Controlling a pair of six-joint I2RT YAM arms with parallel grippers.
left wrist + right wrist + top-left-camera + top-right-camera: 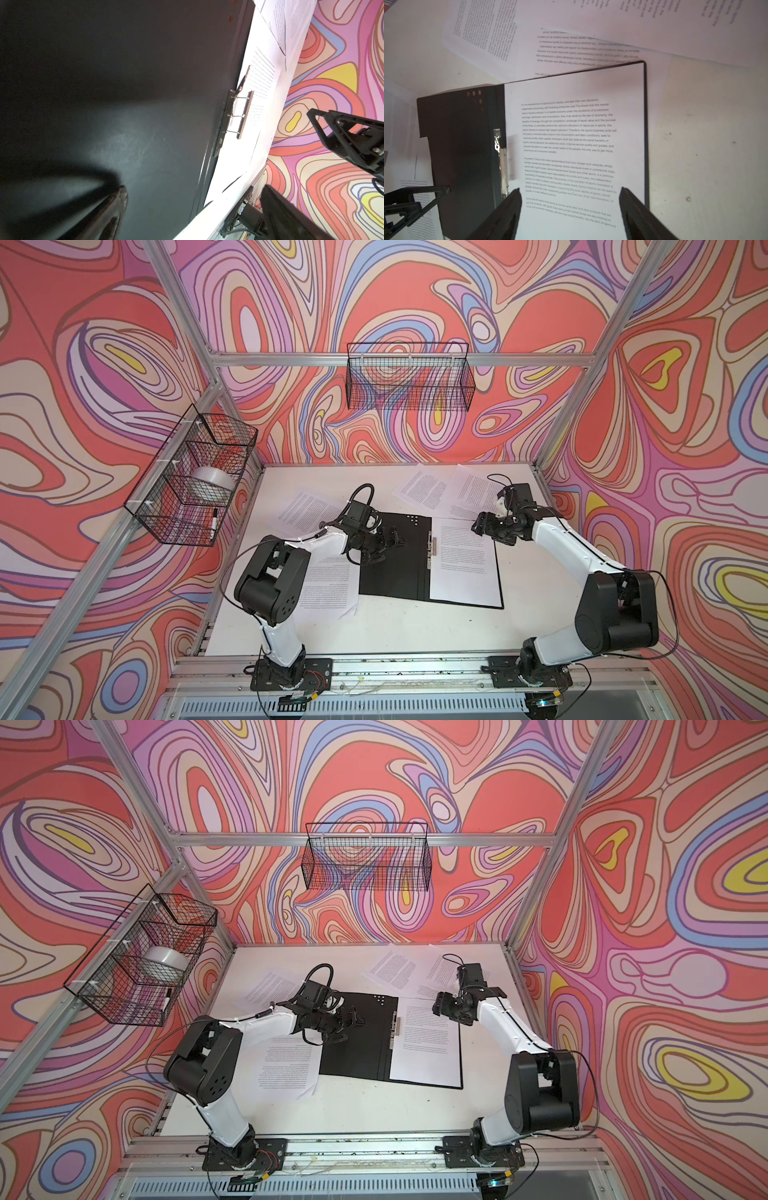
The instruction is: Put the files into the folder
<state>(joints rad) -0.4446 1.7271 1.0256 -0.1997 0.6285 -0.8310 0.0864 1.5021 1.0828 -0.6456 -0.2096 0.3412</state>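
Observation:
The folder lies open on the white table, black inside up, with a metal clip on its spine. One printed sheet of the files lies flat on its right half. Other files lie loose: two at the back, one at the far left, one beside the folder under the left arm. My left gripper hovers open over the bare black flap. My right gripper stands open above the filed sheet, nothing between its fingers.
A wire basket on the left wall holds a white bowl and a marker. Another wire basket hangs on the back rail. Aluminium posts frame the table. Both arm bases sit at the front edge.

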